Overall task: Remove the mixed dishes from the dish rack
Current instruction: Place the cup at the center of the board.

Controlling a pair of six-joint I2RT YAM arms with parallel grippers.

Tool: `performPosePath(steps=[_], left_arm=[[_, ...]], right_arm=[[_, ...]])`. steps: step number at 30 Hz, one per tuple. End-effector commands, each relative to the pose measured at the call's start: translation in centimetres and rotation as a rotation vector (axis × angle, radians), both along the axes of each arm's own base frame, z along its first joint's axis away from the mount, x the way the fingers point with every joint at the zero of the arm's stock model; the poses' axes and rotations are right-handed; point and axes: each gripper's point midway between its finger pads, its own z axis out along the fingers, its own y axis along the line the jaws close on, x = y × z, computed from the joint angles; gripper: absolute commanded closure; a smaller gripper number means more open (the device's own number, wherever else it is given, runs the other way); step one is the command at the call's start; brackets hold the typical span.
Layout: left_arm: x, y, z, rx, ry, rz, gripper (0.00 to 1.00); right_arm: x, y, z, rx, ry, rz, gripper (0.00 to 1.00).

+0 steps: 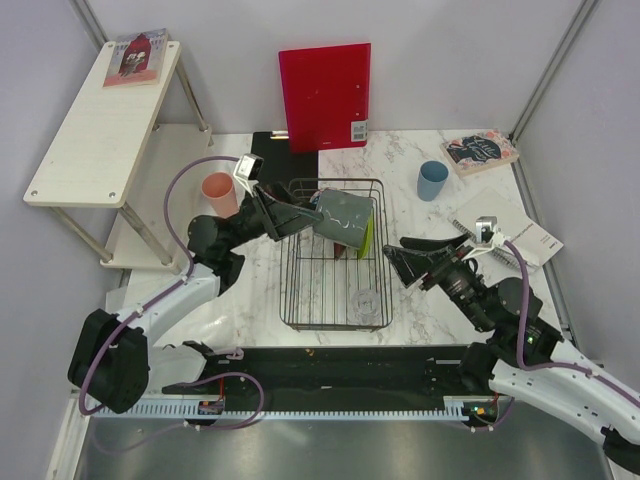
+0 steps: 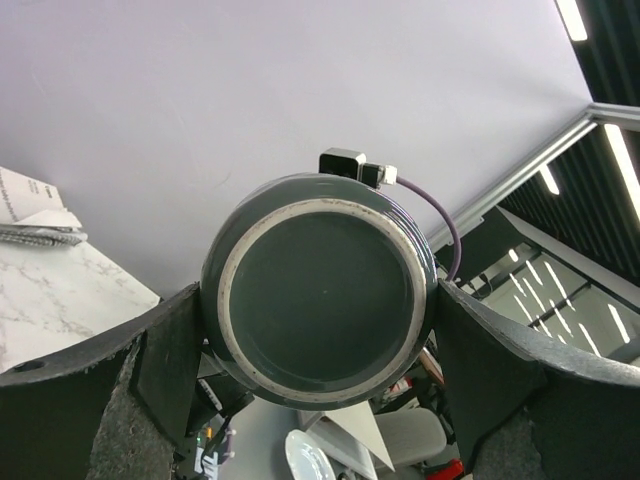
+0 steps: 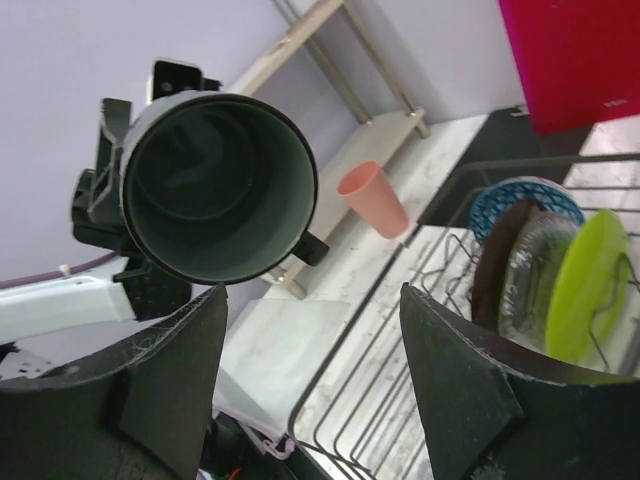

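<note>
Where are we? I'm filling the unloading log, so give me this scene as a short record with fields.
left tool: shut on dark grey mug, held above dish rack
right tool: open, empty, beside the rack, facing the mug
on table: pink cup, light blue cup
in rack: blue patterned bowl, dark red plate, clear glass plate, lime-green dish, clear glass

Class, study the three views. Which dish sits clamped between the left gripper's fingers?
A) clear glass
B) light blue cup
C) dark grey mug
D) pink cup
C: the dark grey mug lies on its side between the fingers of the left gripper, above the dish rack.
</note>
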Motion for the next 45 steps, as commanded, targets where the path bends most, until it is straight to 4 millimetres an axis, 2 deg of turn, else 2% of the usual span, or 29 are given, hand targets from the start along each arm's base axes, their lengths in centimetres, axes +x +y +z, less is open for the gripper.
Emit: performPosePath(steps=[1,7,10,11,18,20,21,24,25,28,33,40,44,45], left_arm=[[-2.2,1.3,3.7,-0.115,-0.114,-0.034,0.98],[-2.1,1.2,2.8,-0.102,-0.093,-0.036,0.98],[-2.1,1.1,2.4,-0.096,-0.088,-0.039,0.98],[-2.1,1.1,2.4,-0.096,-0.086,-0.04,0.98],[-2.2,1.1,2.0,-0.097,-0.076,-0.059,0.98],[-2.3,1.1,1.9,-0.098,-0.071,-0.063,0.98],[-2.3,1.1,1.9,-0.102,-0.072,-0.066,0.98],[-2.4,1.1,1.7,-0.099,-0.07,-0.07,0.98],[-2.3,1.1,1.6,-0.098,-0.066,-0.068,0.98],[-2.4,1.1,1.5,-0.096,-0.064,-0.073,0.98],[-2.1,0.9,1.0,-0.097,-0.049,-0.084,0.98],[-2.1,0.8,0.9,-0.104,-0.041,-0.098,0.98],[-2.1,0.8,0.6,-0.104,-0.033,-0.108,0.98],[-2.0,0.8,0.6,-0.106,-0.031,-0.107,0.98]], right_arm=[[-1.1,1.6,4.3,0.1,-0.147,0.096,0.23],[0.3,4.6,5.0,0.082,-0.184,0.134,0.23],[0.8,5.3,5.8,0.087,-0.203,0.134,0.23],[1.2,5.9,5.4,0.07,-0.2,0.134,0.23],[2.5,6.0,6.5,0.067,-0.255,0.076,0.26],[2.9,5.9,6.7,0.073,-0.264,0.061,0.3],[3.0,5.9,6.7,0.07,-0.267,0.062,0.32],[3.3,6.0,6.9,0.074,-0.274,0.063,0.58],[3.3,6.2,6.8,0.074,-0.273,0.075,0.74],[3.4,6.7,6.5,0.065,-0.265,0.093,0.86],[3.5,7.3,5.8,0.048,-0.255,0.117,0.86],[4.1,8.2,5.0,0.03,-0.244,0.146,0.67],[4.5,8.5,4.7,0.032,-0.24,0.158,0.65],[4.5,8.5,4.7,0.036,-0.238,0.16,0.69]])
